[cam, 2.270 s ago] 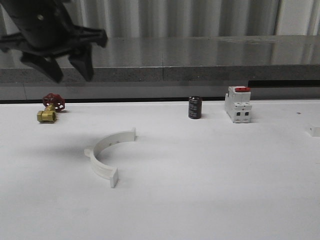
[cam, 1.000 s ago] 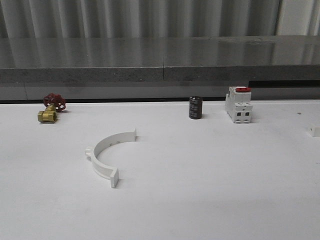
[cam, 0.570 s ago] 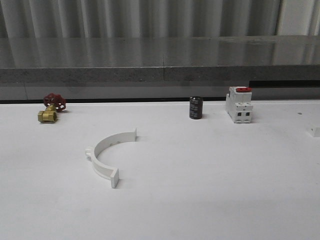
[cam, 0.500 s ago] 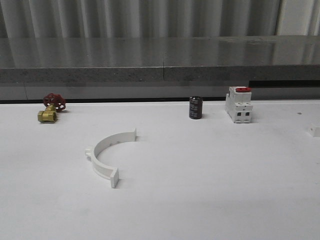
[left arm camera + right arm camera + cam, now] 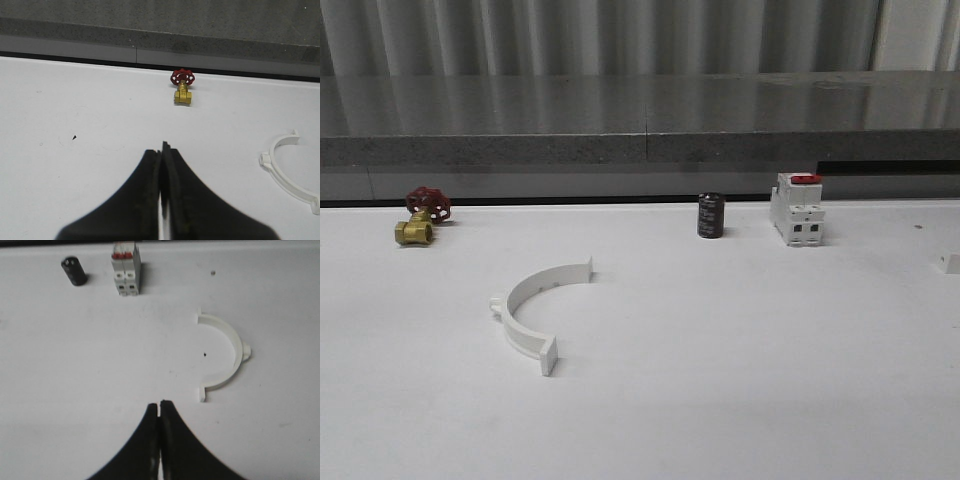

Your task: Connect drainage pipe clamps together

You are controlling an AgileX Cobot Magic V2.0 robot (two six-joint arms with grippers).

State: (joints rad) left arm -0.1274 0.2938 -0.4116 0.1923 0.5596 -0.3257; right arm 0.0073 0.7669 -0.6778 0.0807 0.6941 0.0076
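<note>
On the white surface (image 5: 740, 400), one clamp half (image 5: 535, 310) lies left of centre, the other half (image 5: 222, 355) far right. Both look light, stiff; grip mid-arc. Left hand (image 5: 162, 150) and right hand (image 5: 159, 407) pressed together, empty.

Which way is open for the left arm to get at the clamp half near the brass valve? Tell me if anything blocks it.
Probably yes. The left gripper is shut and empty, and bare table lies between it and the clamp half. The brass valve stands well apart.
</note>
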